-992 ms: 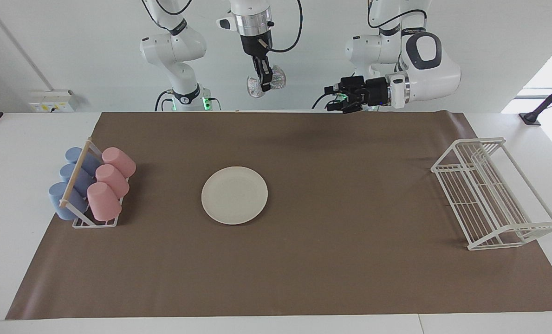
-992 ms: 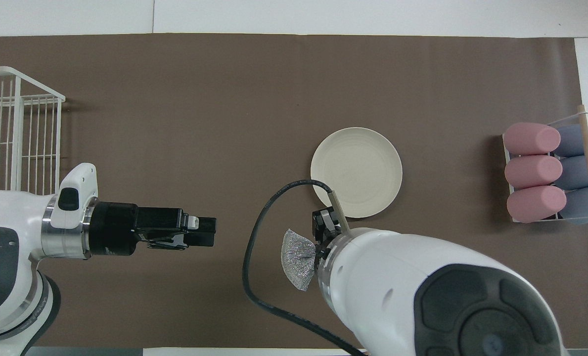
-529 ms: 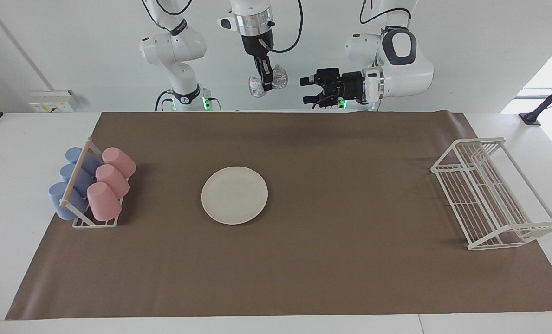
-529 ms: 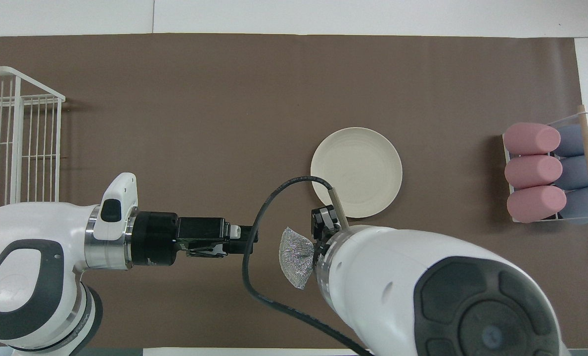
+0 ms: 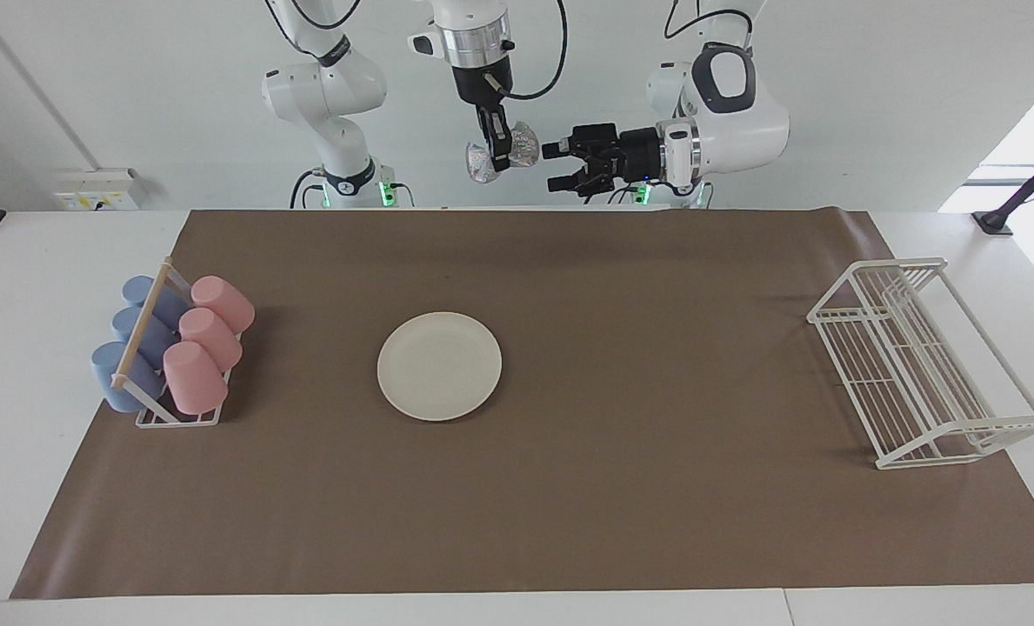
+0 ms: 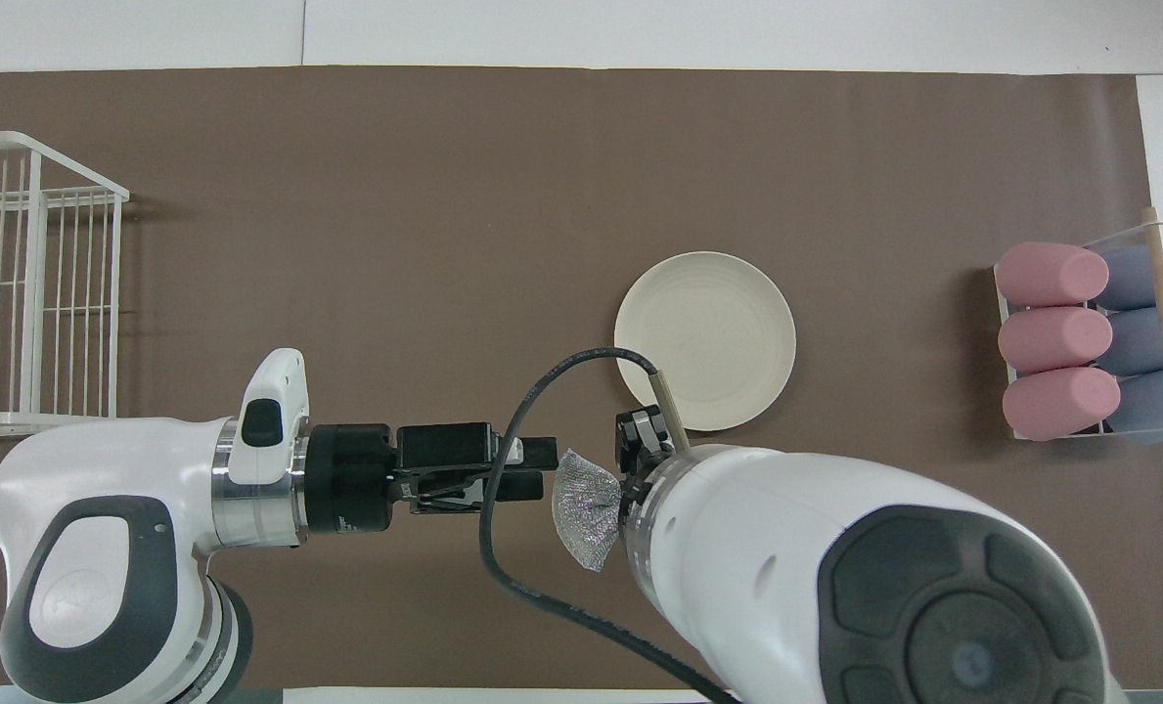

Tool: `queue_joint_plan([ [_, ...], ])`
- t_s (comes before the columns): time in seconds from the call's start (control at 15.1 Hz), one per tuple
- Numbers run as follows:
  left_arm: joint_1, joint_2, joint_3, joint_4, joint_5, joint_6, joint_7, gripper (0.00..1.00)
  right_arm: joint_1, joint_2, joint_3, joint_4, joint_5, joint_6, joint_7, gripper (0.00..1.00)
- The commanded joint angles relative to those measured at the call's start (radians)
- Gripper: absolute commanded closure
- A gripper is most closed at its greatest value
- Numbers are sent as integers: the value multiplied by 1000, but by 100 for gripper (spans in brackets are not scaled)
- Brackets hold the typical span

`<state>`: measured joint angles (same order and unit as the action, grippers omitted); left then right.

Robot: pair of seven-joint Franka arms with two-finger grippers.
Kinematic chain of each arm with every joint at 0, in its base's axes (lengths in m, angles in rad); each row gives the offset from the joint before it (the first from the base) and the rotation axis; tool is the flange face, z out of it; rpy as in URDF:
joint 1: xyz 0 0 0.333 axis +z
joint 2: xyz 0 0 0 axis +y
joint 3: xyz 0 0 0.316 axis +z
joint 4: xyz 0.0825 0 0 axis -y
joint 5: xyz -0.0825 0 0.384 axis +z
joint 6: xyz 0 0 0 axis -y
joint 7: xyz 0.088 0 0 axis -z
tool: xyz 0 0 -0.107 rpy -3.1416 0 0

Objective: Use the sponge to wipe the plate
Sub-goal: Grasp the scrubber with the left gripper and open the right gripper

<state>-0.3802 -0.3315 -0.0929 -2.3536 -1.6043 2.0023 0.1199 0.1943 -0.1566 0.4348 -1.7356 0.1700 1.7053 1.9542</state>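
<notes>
The round cream-white plate [image 5: 439, 366] [image 6: 704, 341] lies flat on the brown mat, bare. High over the mat's edge at the robots' end, my right gripper [image 5: 497, 162] points down, shut on the silvery mesh sponge [image 5: 503, 153] [image 6: 586, 507], which sticks out on both sides of it. My left gripper [image 5: 553, 168] [image 6: 542, 468] is level and open, its fingertips just short of the sponge on the side toward the left arm's end; no contact shows. In the overhead view the right arm's body hides most of its own gripper.
A rack of pink and blue cups [image 5: 171, 351] [image 6: 1095, 342] stands at the right arm's end of the mat. A white wire dish rack [image 5: 923, 362] [image 6: 33, 284] stands at the left arm's end. A black cable [image 6: 503, 489] loops beside the sponge.
My left gripper has swept sideways, staying open, from over the mat's near edge up to the sponge. The right gripper with the sponge has barely moved.
</notes>
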Motion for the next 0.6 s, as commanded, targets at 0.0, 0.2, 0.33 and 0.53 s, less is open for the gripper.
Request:
queue_joint_plan([
  [0.0, -20, -18, 2, -4, -17, 33, -23, 9, -1, 11, 4, 15, -1, -4, 6, 100],
  [0.2, -22, -20, 2, 4, -17, 24, -72, 54, -3, 11, 2, 15, -1, -4, 5, 100],
  [0.33, -22, -18, -1, 29, -17, 30, -213, 100, -3, 11, 2, 15, -1, -6, 5, 100],
  [0.53, -22, -23, -1, 39, -13, 24, -298, 100, -3, 11, 2, 15, -1, -6, 5, 100],
])
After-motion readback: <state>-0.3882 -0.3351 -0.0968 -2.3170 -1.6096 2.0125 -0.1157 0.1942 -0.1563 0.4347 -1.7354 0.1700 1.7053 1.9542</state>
